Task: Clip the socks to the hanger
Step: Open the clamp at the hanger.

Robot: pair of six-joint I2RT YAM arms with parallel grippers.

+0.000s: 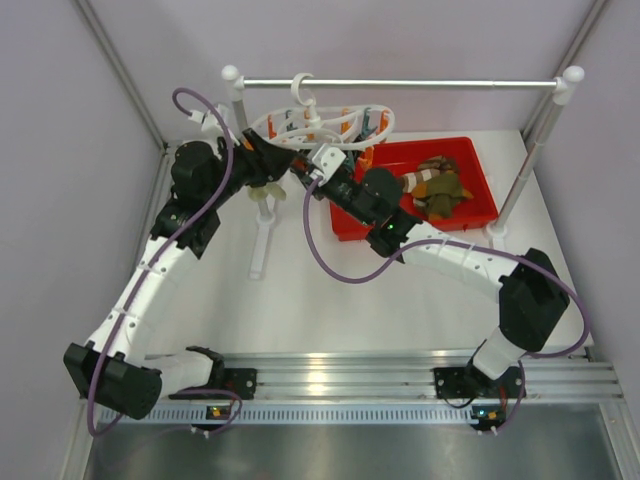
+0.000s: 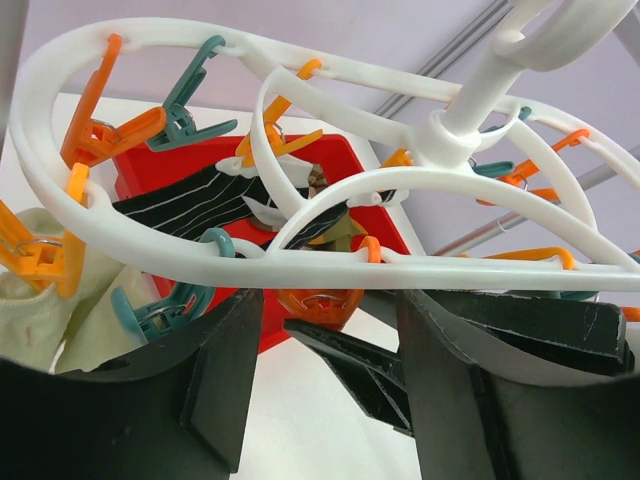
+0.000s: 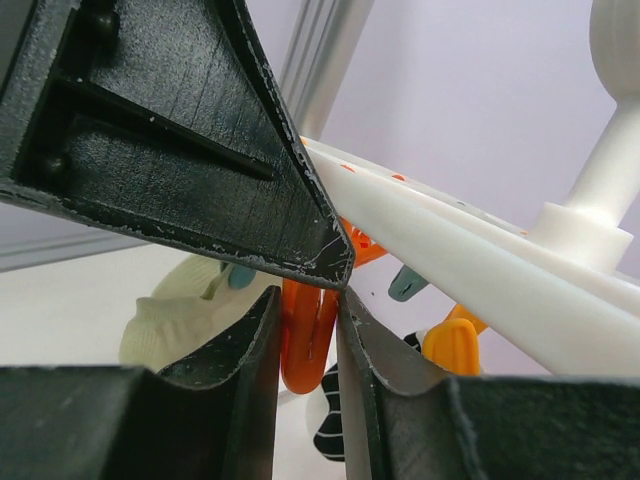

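Note:
The white oval hanger (image 1: 322,126) hangs by its hook from the rail, with orange and teal clips under it. My right gripper (image 3: 308,310) is shut on an orange clip (image 3: 305,350) below the hanger ring (image 3: 470,270). My left gripper (image 2: 328,325) is open just under the ring (image 2: 300,262). That same orange clip (image 2: 320,303) and one right finger (image 2: 350,365) lie between its fingers. A black striped sock (image 2: 215,200) and a cream sock (image 2: 40,310) hang from clips. Brown and olive socks (image 1: 440,185) lie in the red bin.
The red bin (image 1: 420,143) sits at the back right of the table. The silver rail (image 1: 420,83) rests on white-capped posts (image 1: 530,150). A white post foot (image 1: 262,240) lies on the table below the hanger. Both arms crowd under the hanger.

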